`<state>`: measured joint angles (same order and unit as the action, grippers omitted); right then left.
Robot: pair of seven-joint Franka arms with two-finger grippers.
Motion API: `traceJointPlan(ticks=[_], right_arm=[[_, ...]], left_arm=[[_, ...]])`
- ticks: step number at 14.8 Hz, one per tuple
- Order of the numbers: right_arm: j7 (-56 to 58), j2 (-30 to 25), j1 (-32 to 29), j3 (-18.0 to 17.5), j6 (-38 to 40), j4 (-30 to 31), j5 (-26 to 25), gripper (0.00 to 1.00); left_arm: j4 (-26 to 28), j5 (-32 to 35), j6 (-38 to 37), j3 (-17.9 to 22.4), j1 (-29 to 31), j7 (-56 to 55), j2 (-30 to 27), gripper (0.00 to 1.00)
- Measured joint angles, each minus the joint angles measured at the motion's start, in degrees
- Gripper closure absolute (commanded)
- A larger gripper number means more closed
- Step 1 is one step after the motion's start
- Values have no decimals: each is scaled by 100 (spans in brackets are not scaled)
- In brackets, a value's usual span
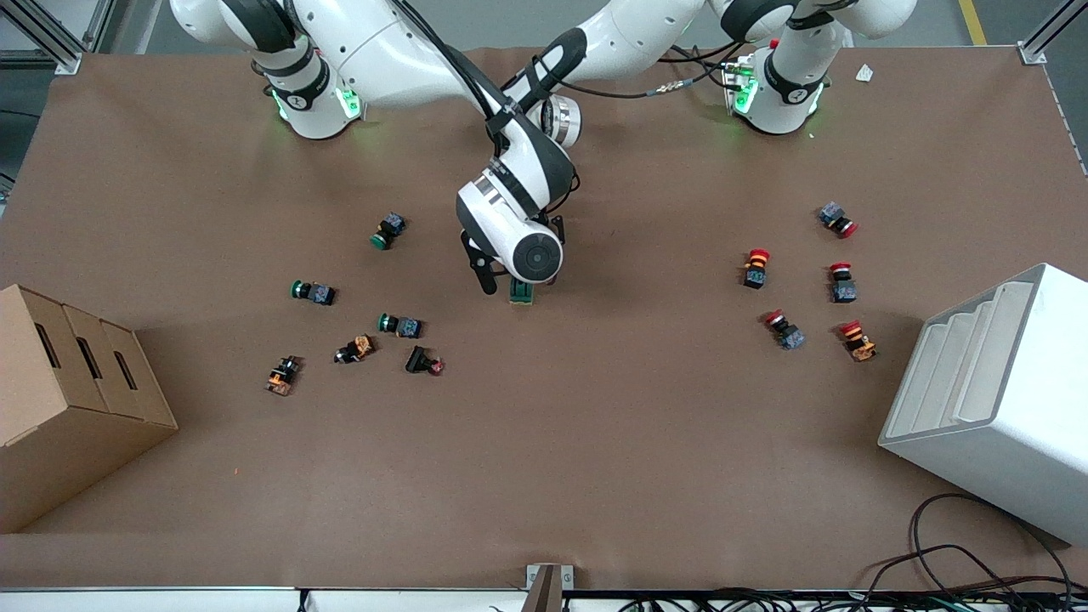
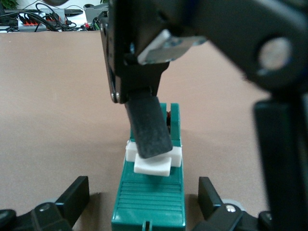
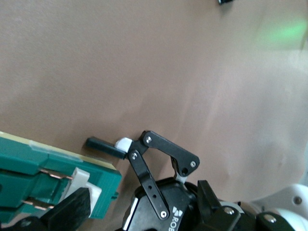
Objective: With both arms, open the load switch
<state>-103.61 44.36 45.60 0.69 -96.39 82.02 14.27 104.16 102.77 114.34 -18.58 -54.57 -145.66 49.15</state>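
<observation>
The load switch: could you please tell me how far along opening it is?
Done: the approach to the load switch. In hand: the open left end effector straddles its body, and a finger of the right end effector rests on the white toggle lever. Left: apparently flipping it.

Green-capped push buttons (image 1: pixel 390 230) are scattered toward the right arm's end near a cardboard box (image 1: pixel 68 399), red-capped ones (image 1: pixel 756 267) sit toward the left arm's end by a white stepped bin (image 1: pixel 994 399), all on the brown table (image 1: pixel 595 442).
</observation>
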Motion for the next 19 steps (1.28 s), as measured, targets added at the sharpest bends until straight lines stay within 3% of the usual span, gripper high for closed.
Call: traceJointPlan(ticks=[3,6,10,13,19], right_arm=[[964,-166,-293,132,-18,-73,-93,0],[2394,-502,-1119,173,111,-95,-104,0],[5107,-975,-2349,193,396,-106,-281,0],[7016,-1285,-2994,192,595,-100,-650,0],[9703,-1853,-4113,196,664,-96,-1130,0]], left_arm=[[-1,0,0,0,0,-2,0,0],[-9,-13,7,-2,3,-2,0,0],[-168,-402,101,-11,14,-2,-8,0],[-605,-1400,239,-106,17,333,-28,0],[-1881,-4128,235,-117,161,2880,-457,0]])
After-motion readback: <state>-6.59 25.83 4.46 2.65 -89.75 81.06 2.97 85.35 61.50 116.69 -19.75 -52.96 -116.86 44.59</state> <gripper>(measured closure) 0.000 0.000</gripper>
